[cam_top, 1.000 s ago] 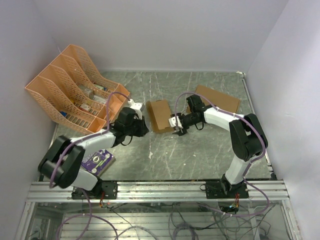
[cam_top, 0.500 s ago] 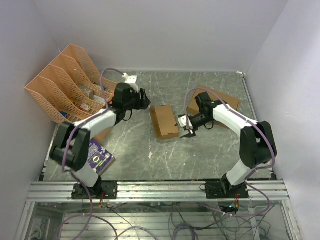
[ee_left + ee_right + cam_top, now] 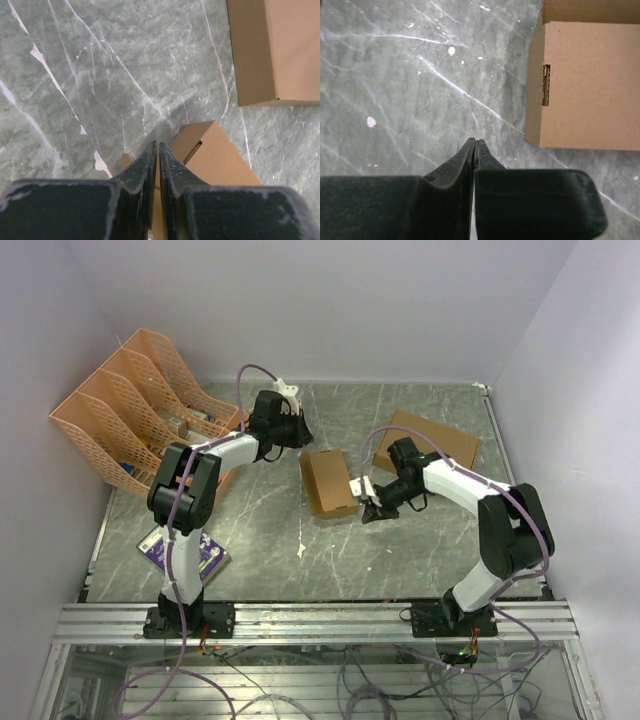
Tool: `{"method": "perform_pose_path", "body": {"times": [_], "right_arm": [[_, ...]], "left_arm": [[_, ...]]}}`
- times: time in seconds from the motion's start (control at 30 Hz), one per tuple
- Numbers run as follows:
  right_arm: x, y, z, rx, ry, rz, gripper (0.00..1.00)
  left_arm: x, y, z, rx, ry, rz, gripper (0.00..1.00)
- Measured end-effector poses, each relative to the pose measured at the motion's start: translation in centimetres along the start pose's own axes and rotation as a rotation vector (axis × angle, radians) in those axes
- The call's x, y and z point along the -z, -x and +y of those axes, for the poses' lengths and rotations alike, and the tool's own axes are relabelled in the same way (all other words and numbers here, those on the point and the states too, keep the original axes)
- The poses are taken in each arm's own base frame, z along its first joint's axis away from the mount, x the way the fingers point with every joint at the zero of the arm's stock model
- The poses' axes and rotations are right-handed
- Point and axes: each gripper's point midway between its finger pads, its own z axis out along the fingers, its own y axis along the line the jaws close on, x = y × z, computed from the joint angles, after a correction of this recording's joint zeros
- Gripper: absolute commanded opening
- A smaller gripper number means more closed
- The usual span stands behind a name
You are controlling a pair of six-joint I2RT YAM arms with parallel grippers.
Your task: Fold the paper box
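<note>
- Rack [image 3: 125, 415]: orange, far left of the table [image 3: 260, 530], leaning against the left wall, with papers in its slots.
- Booklet [image 3: 190, 558]: purple, flat on the table at near left, partly under the left arm.
- Left gripper [image 3: 297, 430]: reaches to the back of the table, left of centre. It is just behind the paper box's far-left corner. The top view shows no contact.
- Left gripper jaws, wrist view [image 3: 157, 145]: almost closed, with only a thin slit between the fingers. Nothing can be seen gripped. The box shows below and beyond the tips.
- Paper box [image 3: 330, 483]: small brown folded-up box, flat on the table at centre, between the two grippers. A slot cut shows on its side in both wrist views [image 3: 215, 157] [image 3: 590, 85].
- Right gripper [image 3: 368, 508]: low over the table, just beside the box's near-right corner.
- Right gripper jaws, wrist view [image 3: 475, 141]: fingers pressed fully together, holding nothing. The tips are over bare marble, near the box but apart from it.
- Big box [image 3: 430, 440]: wider brown box, flat at back right, behind the right arm and apart from the paper box. It also shows at top right of the left wrist view [image 3: 280, 50].
</note>
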Motion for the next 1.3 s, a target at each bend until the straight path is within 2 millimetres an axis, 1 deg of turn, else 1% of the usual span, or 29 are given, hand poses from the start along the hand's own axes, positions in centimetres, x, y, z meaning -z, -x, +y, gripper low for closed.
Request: {"method": "perform_pose_path", "body": {"times": [0.1,0.2,0.27,0.4,0.5,0.53,0.63,0.7,0.77,0.87,0.93,0.97,1.0,1.03,1.07,1.1,1.13,1.17,1.2,1.23,1.27,1.3], "right_arm": [[-1.4,-0.8,-0.8,-0.026,0.013,0.045,0.0],[-2.1,-1.7,-2.4,-0.048,-0.006,0.084,0.0],[-2.1,-2.1,-3.6,-0.056,-0.034,0.108,0.0],[-1.4,-2.3,-5.4,-0.059,-0.09,0.15,0.02],[-0.9,-2.6,-6.5,-0.066,-0.122,0.179,0.04],[-0.7,-2.6,-7.1,-0.064,-0.136,0.188,0.05],[-0.4,-2.8,-8.9,-0.051,-0.17,0.206,0.08],[0.0,-2.9,-10.2,-0.039,-0.196,0.222,0.1],[0.3,-3.0,-11.2,-0.029,-0.216,0.237,0.11],[1.0,-3.2,-12.2,-0.021,-0.238,0.253,0.17],[1.7,-3.6,-12.3,-0.024,-0.244,0.254,0.21],[2.2,-3.8,-12.3,-0.03,-0.248,0.252,0.24],[2.4,-3.6,-12.0,-0.026,-0.243,0.241,0.26],[3.4,-4.0,-12.1,-0.041,-0.259,0.238,0.29],[4.1,-3.8,-12.0,-0.045,-0.271,0.222,0.33],[4.7,-3.4,-11.9,-0.049,-0.284,0.201,0.35],[5.4,-2.9,-11.7,-0.062,-0.3,0.177,0.35],[6.0,-2.3,-11.5,-0.078,-0.319,0.15,0.3],[6.2,-1.8,-11.4,-0.09,-0.333,0.128,0.21],[6.3,-1.2,-11.4,-0.115,-0.349,0.1,0.09],[6.3,-0.8,-11.5,-0.144,-0.363,0.075,0.0],[6.1,-0.7,-11.6,-0.18,-0.377,0.056,0.0]], "left_arm": [[0.1,-0.8,-0.1,-0.001,-0.01,0.03,0.17],[0.2,-2.0,0.1,-0.004,-0.01,0.059,0.17],[0.4,-3.3,0.4,0.0,-0.003,0.09,0.17],[0.8,-5.7,1.1,0.002,0.013,0.144,0.17],[1.6,-7.6,1.4,0.013,0.023,0.182,0.17],[2.0,-8.2,1.3,0.017,0.022,0.194,0.17],[3.4,-9.6,0.0,0.025,0.009,0.215,0.18],[4.4,-10.4,-1.7,0.022,-0.013,0.226,0.18],[4.9,-10.8,-3.7,0.009,-0.044,0.223,0.18],[5.9,-11.2,-6.5,-0.007,-0.081,0.217,0.22],[6.8,-11.1,-7.6,-0.011,-0.083,0.206,0.25],[7.4,-10.8,-7.8,-0.01,-0.073,0.192,0.29],[8.0,-10.2,-7.8,-0.011,-0.058,0.176,0.34],[8.6,-9.5,-7.8,-0.011,-0.042,0.156,0.4],[9.1,-8.5,-7.7,-0.01,-0.023,0.126,0.44],[9.6,-7.5,-7.5,-0.009,-0.008,0.098,0.47],[10.1,-6.4,-7.2,-0.005,0.008,0.062,0.48],[10.6,-5.2,-6.6,0.005,0.027,0.026,0.49],[10.9,-4.2,-5.8,0.017,0.044,-0.003,0.49],[11.2,-3.1,-4.5,0.037,0.07,-0.038,0.5],[11.3,-2.4,-3.2,0.056,0.097,-0.061,0.49],[11.1,-1.9,-1.6,0.076,0.132,-0.075,0.48]]}}
